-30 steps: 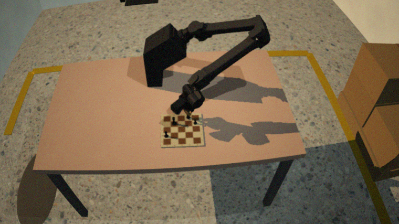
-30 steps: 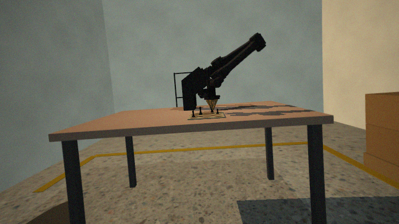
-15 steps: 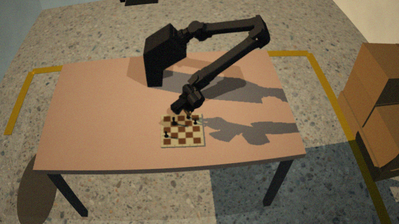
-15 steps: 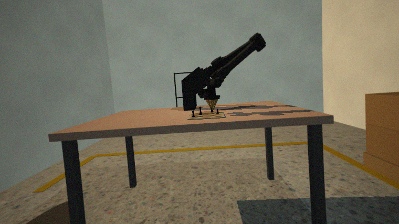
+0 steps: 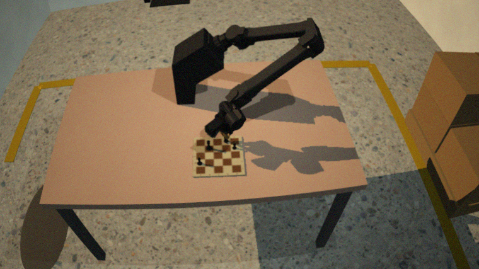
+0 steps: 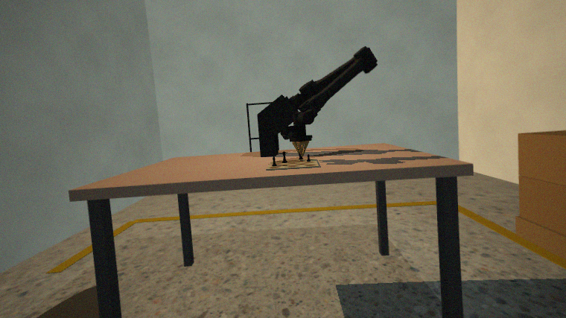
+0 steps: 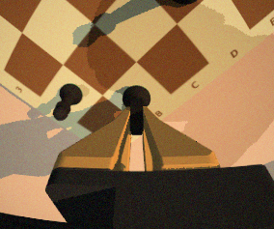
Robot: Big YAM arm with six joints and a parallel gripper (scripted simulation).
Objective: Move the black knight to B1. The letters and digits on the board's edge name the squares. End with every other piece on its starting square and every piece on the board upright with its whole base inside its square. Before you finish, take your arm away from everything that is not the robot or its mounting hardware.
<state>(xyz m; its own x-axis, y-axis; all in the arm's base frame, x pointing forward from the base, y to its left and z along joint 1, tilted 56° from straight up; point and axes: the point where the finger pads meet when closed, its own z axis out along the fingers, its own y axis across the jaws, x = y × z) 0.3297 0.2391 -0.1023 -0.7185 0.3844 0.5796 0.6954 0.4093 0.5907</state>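
Note:
The small chessboard (image 5: 219, 156) lies on the pink table, and also shows in the exterior view (image 6: 293, 164). My gripper (image 5: 225, 135) is at the board's far edge, nearest the arm's base. In the wrist view its orange fingers are shut on the black knight (image 7: 136, 98). The knight is upright over the board's edge row, next to the lettered rim near the B. I cannot tell whether its base touches the board. The gripper also shows in the exterior view (image 6: 300, 154).
Three other black pieces stand on the board: one at the far left (image 5: 208, 144), one at the left edge (image 5: 199, 161), one at the far right (image 5: 234, 144).

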